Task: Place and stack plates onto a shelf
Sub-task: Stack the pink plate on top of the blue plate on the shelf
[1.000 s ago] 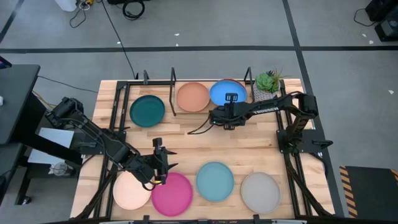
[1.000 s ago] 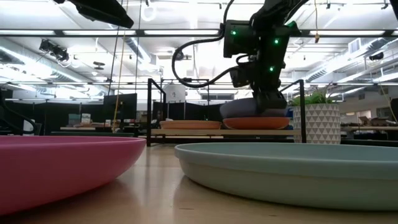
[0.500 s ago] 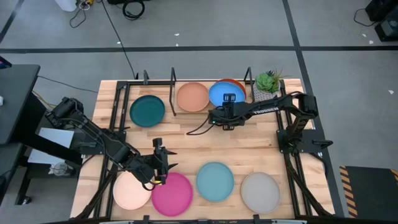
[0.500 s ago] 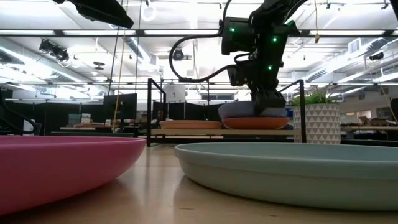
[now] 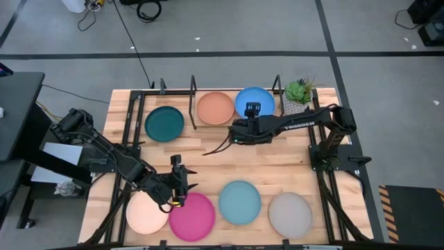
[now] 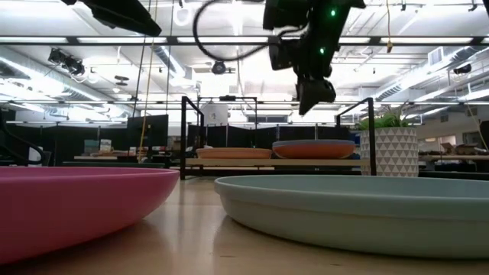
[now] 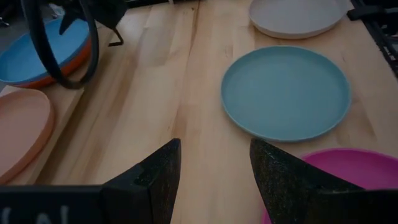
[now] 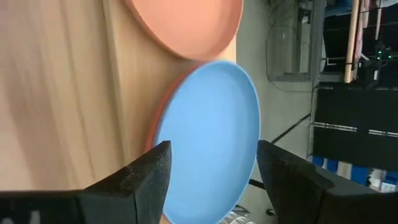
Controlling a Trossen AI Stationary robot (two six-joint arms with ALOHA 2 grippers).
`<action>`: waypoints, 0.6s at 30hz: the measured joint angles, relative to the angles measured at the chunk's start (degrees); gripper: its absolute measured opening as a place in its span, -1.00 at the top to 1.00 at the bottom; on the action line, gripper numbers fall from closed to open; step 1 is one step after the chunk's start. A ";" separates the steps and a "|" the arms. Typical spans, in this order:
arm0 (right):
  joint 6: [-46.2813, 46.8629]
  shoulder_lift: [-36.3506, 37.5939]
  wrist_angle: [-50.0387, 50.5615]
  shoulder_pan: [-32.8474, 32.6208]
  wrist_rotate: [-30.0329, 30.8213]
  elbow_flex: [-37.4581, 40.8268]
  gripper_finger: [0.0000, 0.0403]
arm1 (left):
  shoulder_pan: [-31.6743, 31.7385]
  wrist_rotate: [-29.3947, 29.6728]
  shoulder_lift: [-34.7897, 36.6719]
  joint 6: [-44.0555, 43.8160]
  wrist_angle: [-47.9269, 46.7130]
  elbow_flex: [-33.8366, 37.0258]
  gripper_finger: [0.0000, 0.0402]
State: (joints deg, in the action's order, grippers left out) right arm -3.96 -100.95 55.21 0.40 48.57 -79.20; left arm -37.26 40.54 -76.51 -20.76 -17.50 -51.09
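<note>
1. My left gripper (image 5: 182,189) hovers over the magenta plate's (image 5: 191,216) rim, fingers spread, holding nothing. I reckon that's my next pick.
2. My right gripper (image 5: 254,110), fingers apart and empty, hangs above the blue plate (image 5: 254,101) on the shelf (image 5: 193,111).
3. The right wrist view shows the orange plate (image 8: 157,119) underneath; from above it's hidden.

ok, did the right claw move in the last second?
Yes. The right claw has lifted clear of the blue plate; against the shelf post in the low view it now hangs above, open, with the plate left on the orange plate.
</note>
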 joint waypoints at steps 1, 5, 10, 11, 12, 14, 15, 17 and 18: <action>0.49 0.00 -0.21 -0.61 -0.98 -0.33 -0.19 | 0.00 -0.47 0.00 -0.37 0.00 0.00 0.01; 1.05 0.02 -2.48 -3.14 -8.35 -0.41 -0.16 | 0.00 -3.53 0.00 -2.38 -0.88 0.00 0.01; 1.53 0.02 -6.08 -6.19 -15.53 1.04 -0.15 | 0.00 -5.60 0.00 -6.41 -4.58 0.00 0.01; 1.79 0.02 -6.98 -6.78 -15.81 1.48 -0.15 | 0.00 -5.70 0.00 -7.44 -5.60 -0.02 0.01; 1.92 0.02 -8.07 -7.30 -16.15 2.05 -0.15 | 0.00 -5.85 0.00 -8.45 -6.74 -0.02 0.01; 2.05 0.02 -10.50 -8.23 -17.02 3.49 -0.15 | 0.00 -5.88 0.00 -10.05 -9.67 -0.02 0.01; 2.26 0.02 -11.93 -8.71 -17.41 4.09 -0.15 | 0.06 -5.87 0.00 -10.84 -11.61 -0.02 0.01; 2.53 0.02 -14.77 -9.71 -18.10 5.40 -0.15 | 0.68 -5.66 0.00 -13.24 -15.85 -0.02 0.01; 2.74 0.02 -15.49 -10.25 -18.22 6.05 -0.15 | 1.19 -5.32 0.00 -14.52 -17.94 -0.02 0.01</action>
State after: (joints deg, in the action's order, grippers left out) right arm -1.22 -100.92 39.71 -9.85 30.35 -73.15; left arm -36.06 35.22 -76.51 -35.29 -35.44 -51.11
